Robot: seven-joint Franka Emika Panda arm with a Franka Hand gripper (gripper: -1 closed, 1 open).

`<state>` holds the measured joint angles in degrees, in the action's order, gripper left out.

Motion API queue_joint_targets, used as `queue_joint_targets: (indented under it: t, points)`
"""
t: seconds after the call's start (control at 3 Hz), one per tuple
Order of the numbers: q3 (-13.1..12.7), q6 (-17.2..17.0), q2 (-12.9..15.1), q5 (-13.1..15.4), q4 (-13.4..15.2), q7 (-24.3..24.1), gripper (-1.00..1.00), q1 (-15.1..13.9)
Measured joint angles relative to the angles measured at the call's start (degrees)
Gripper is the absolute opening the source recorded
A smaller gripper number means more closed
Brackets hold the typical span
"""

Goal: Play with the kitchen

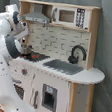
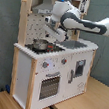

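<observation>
Because the white arm (image 1: 5, 50) fills the first exterior view's left, the hob is half hidden there, and the hand (image 2: 51, 25) is masked there too, but the second exterior view shows it open and holding nothing. The kitchen (image 2: 53, 65) stands on a wooden tabletop (image 2: 82, 108). A small metal pot (image 2: 40, 45) sits on the hob (image 2: 45, 48), just below the hand. The sink (image 1: 64, 67) and black tap (image 1: 77, 54) lie beside it, the microwave (image 1: 71, 16) above.

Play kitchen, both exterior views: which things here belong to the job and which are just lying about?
Job:
- toy kitchen, with hob, sink, tap, oven door, hood, microwave
- small pot on the hob
- gripper above the hob

Lying about:
- wooden tabletop
- grey backdrop
</observation>
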<state>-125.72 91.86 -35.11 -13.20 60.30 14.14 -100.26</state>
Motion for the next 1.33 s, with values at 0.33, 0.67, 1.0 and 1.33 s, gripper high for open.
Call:
queue_joint_targets:
  t: [0.33, 0.67, 1.0, 1.33]
  points:
    - [-2.76, -2.80, -0.33, -0.91, -2.89, 1.40, 1.00, -2.85]
    - [-5.66, -5.41, -0.44, -2.68, -3.25, 4.18, 1.00, -5.46]
    - [-9.56, -6.06, -1.85, -2.85, -3.25, 4.56, 1.00, -9.50]
    - [-10.40, -6.06, -3.12, -2.90, -3.25, 10.14, 1.00, -11.01]
